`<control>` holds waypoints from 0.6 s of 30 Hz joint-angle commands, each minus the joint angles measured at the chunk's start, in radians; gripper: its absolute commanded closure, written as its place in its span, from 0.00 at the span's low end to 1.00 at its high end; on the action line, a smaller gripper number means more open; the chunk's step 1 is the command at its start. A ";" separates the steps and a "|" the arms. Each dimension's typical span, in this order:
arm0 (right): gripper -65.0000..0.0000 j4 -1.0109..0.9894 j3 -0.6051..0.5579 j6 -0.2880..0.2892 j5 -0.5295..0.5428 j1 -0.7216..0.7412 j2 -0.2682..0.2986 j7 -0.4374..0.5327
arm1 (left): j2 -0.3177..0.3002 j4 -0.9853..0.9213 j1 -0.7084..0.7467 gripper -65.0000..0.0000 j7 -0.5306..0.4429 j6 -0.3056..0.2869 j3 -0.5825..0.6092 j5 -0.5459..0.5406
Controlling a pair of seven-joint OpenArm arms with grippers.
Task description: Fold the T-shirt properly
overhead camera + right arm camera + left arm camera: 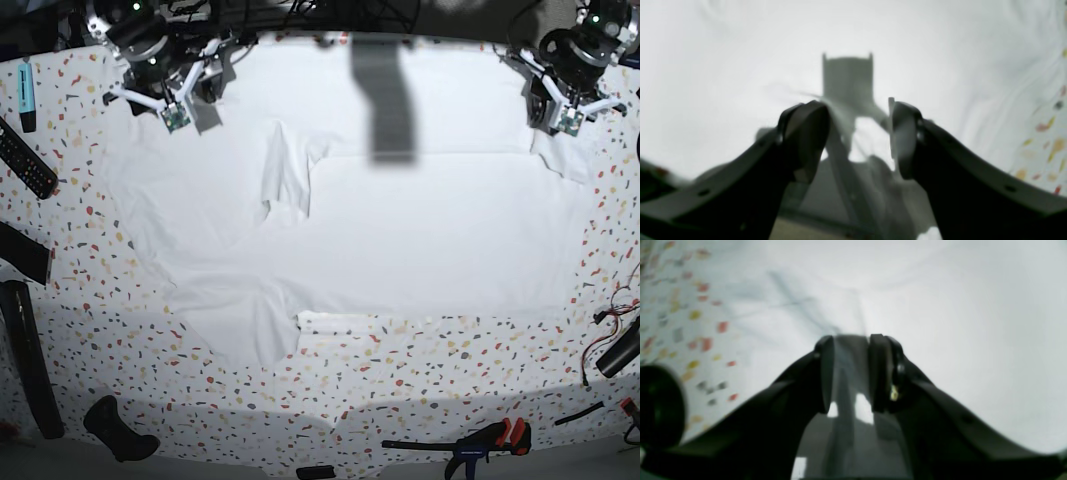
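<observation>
One soft white T-shirt [400, 235], creased, flat on speckled desk [420, 385]; right claw [857, 133] spread, left claw [850, 373] half-parted, both empty.

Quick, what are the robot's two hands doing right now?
Left gripper: partly open, holding nothing visible.
Right gripper: wide open, empty, above the T-shirt.

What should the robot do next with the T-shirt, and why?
Probably lower the right gripper onto the T-shirt's far edge and pinch it. Its jaws are open and empty, and the shirt lies spread out, with just one flap turned over.
</observation>
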 commanded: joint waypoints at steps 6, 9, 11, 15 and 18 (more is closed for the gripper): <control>0.48 0.021 0.002 0.002 0.001 0.083 0.004 0.145 | -0.010 0.072 -0.029 0.74 -0.014 0.034 -0.006 0.001; 0.48 0.021 0.002 0.002 0.002 0.137 0.003 0.099 | -0.010 0.122 -0.075 0.74 0.060 0.034 -0.006 0.001; 0.48 0.021 0.002 0.002 0.001 0.171 0.003 0.050 | -0.010 0.155 -0.111 0.74 0.098 0.034 -0.006 0.001; 0.48 0.021 0.002 0.002 0.002 0.236 0.003 -0.016 | -0.010 0.185 -0.200 0.74 0.114 0.034 -0.006 0.000; 0.48 0.021 0.002 0.002 0.025 0.283 0.003 -0.026 | -0.010 0.184 -0.279 0.74 0.111 0.033 -0.006 0.000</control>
